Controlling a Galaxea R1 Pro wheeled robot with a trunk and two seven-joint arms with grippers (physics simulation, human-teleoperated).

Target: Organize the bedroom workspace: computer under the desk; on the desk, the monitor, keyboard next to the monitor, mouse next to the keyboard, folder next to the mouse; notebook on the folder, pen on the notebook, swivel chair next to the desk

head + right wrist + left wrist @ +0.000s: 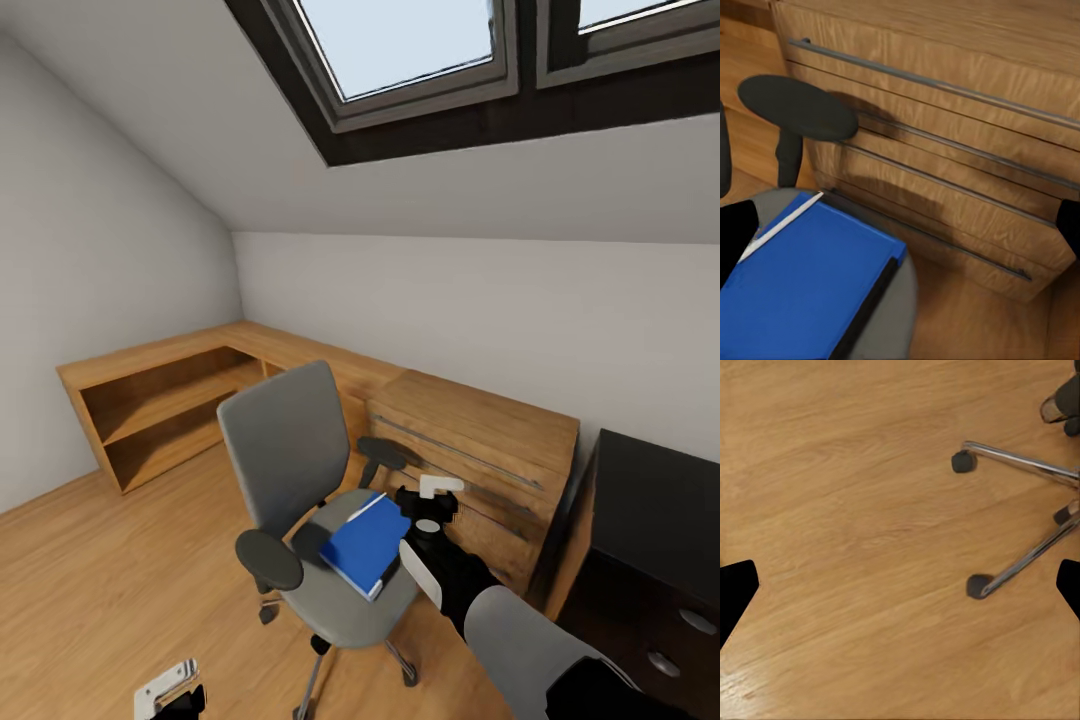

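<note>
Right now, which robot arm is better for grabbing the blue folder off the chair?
Probably the right one. Its end effector hovers beside the blue folder on the swivel chair seat. The left end effector hangs low near the floor, farther away.

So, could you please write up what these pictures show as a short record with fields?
Room: sloped ceiling with skylight, wood floor
Swivel chair: grey, standing on the floor beside a wooden dresser
Folder: blue, lying flat on the chair seat
Right claw: above the seat edge next to the folder, holding nothing; open or shut cannot be told
Left claw: low over the floor, fingers apart, holding nothing
Shelving: low wooden unit along the walls
</note>
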